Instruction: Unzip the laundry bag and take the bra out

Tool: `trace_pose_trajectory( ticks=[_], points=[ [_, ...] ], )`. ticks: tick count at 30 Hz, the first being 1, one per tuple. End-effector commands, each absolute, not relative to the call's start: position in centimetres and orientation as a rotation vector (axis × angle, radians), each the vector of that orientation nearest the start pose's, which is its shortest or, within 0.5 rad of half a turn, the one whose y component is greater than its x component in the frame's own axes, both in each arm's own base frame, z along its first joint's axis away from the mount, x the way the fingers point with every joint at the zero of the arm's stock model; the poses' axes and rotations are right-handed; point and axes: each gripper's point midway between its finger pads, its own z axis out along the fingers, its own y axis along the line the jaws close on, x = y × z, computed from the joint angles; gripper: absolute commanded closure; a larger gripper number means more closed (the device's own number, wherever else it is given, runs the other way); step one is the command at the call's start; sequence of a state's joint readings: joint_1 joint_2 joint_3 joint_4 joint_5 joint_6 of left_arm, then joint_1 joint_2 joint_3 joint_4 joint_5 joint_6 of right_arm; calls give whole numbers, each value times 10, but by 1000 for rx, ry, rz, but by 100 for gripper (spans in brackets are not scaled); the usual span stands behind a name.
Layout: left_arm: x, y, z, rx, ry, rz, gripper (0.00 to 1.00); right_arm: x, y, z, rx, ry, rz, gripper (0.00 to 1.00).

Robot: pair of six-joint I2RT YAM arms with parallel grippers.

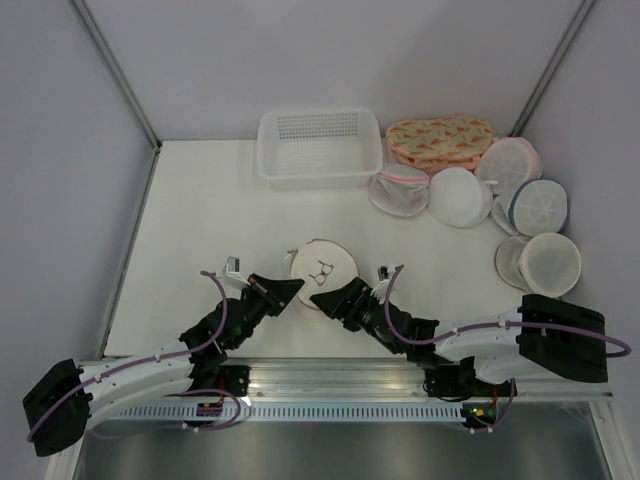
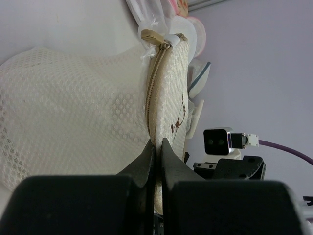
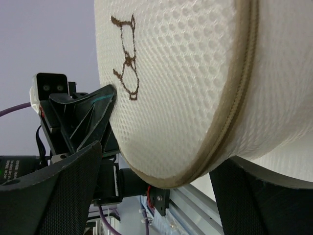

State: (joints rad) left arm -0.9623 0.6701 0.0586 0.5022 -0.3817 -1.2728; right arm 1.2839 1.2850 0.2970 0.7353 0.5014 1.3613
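Note:
The laundry bag [image 1: 322,266], a round cream mesh pouch with a tan rim and a small brown mark on its face, sits at the table's near middle. My left gripper [image 1: 292,288] is shut on its left rim. In the left wrist view the fingers [image 2: 146,156] pinch the tan zip band of the bag [image 2: 73,107], with a tan tab [image 2: 152,35] at the zip's far end. My right gripper [image 1: 326,298] is open and straddles the bag's near edge. In the right wrist view its fingers [image 3: 68,186] stand wide apart around the bag [image 3: 186,73]. The bra is not in view.
A white perforated basket [image 1: 320,150] stands at the back middle. A floral orange pouch [image 1: 440,140] and several white dome pouches [image 1: 460,197] lie at the back right and right side [image 1: 545,262]. Grey walls close the table on three sides.

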Motion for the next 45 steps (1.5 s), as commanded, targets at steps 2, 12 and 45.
trace_pose_trajectory(
  ticks=[2,12,45],
  points=[
    [186,-225,134,-591,1792,-1327,95,158,349,138,481,1949,1439,17],
    [183,-229,132,-562,1823,-1325,94,183,326,146,490,1900,1318,77],
    [171,-225,162,288,1687,-950,0,98,286,208,-888,2080,1149,99]
  ],
)
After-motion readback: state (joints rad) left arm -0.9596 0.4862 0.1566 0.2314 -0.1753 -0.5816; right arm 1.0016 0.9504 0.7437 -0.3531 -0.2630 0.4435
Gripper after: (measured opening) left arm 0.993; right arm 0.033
